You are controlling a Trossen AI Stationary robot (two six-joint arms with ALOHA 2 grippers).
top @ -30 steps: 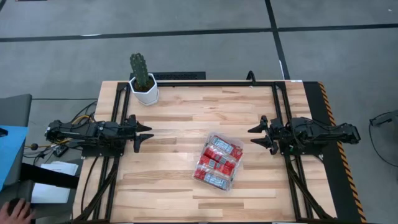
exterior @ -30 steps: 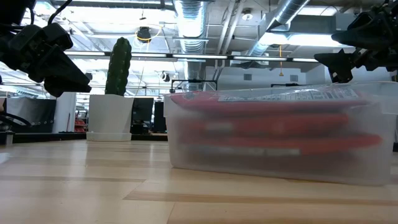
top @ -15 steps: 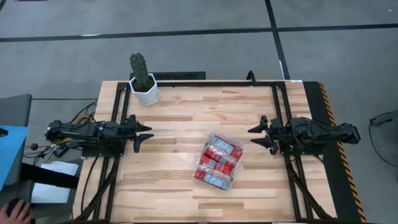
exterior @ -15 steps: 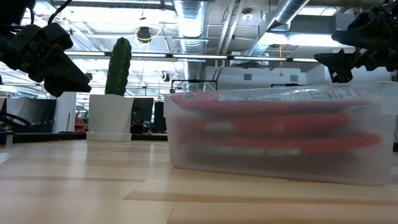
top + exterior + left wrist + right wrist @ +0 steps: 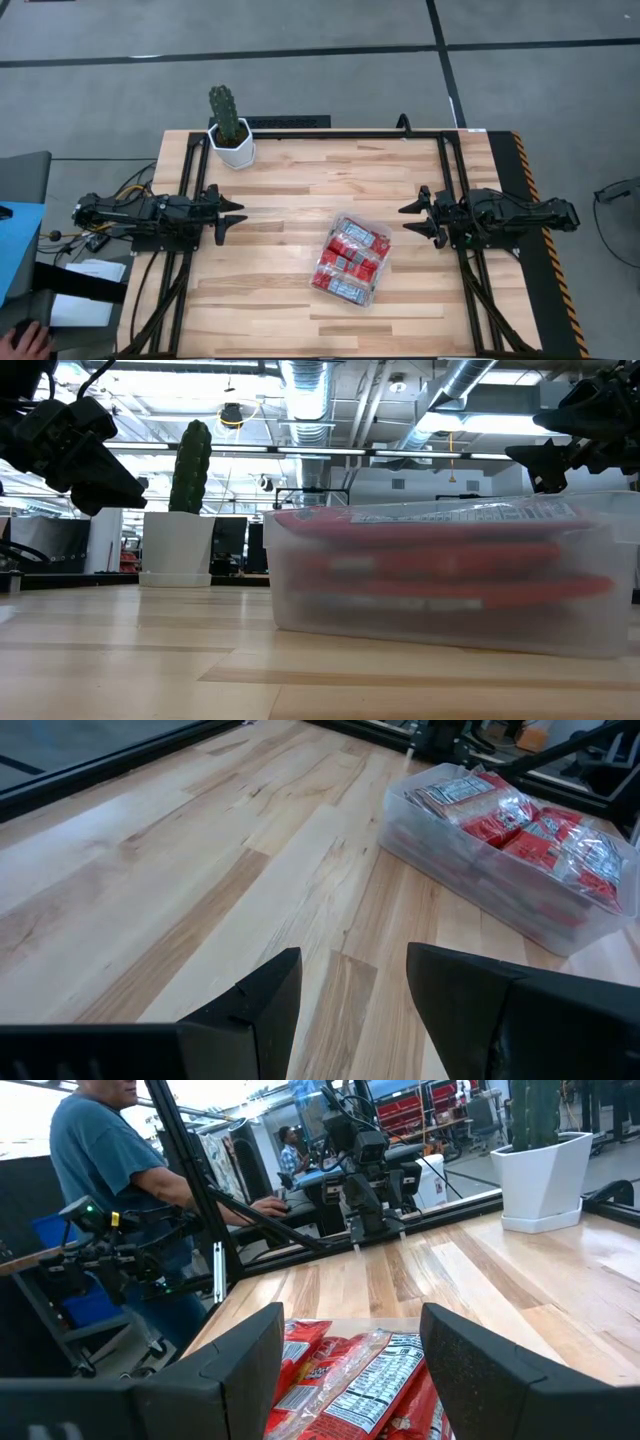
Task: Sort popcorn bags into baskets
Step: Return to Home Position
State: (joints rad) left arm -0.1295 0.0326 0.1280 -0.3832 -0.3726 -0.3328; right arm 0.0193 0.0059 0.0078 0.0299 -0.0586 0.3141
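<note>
Mostly, the popcorn bags (image 5: 350, 262) were hidden under one another in the clear bin (image 5: 330, 618) near five o'clock, while the left gripper (image 5: 235, 213) at nine and the right gripper (image 5: 407, 220) at three were held spread-jawed.

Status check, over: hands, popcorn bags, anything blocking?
Left hand open, empty, at table left side. Right hand open, empty, right side. Popcorn bags in clear bin, none loose in view. Cactus pot in far corner, not blocking.

Grey floor (image 5: 300, 40), ceiling ducts (image 5: 300, 378), bright strip lights (image 5: 490, 425).
</note>
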